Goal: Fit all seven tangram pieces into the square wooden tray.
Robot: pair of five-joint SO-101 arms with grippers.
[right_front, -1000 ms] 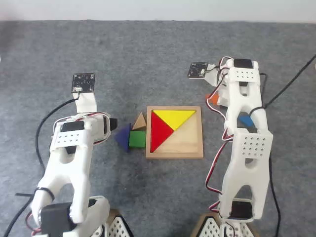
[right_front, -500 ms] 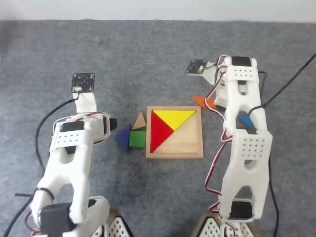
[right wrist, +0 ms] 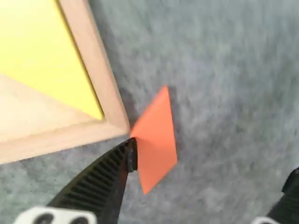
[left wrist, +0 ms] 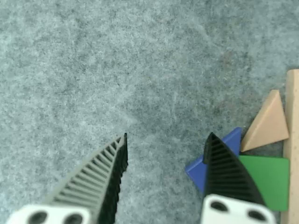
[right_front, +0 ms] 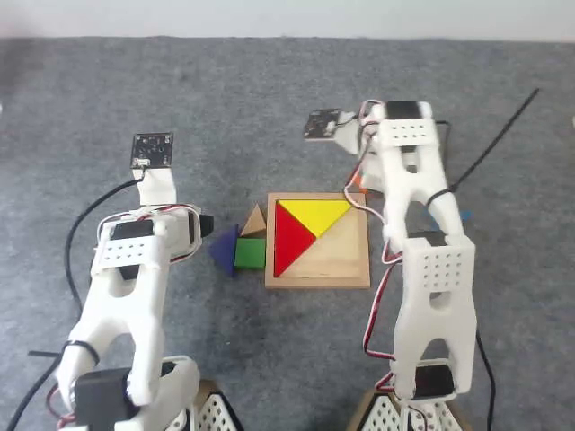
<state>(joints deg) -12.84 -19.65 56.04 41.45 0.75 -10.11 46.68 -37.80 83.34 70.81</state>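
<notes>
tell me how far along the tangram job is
Done: the yellow triangle and red triangle lie in the tray. In hand: the right gripper is open at the orange piece, which lies at the tray's corner. Left: orange, plus the blue piece, green piece and tan piece beside the tray, and a light blue piece on its other side.

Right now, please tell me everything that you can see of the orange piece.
The orange piece is a flat, matte parallelogram, seemingly painted wood. It lies flat on the grey carpet, outside the wooden tray, with one corner at the tray's outer corner. The open right gripper straddles it, one fingertip against its edge.
</notes>
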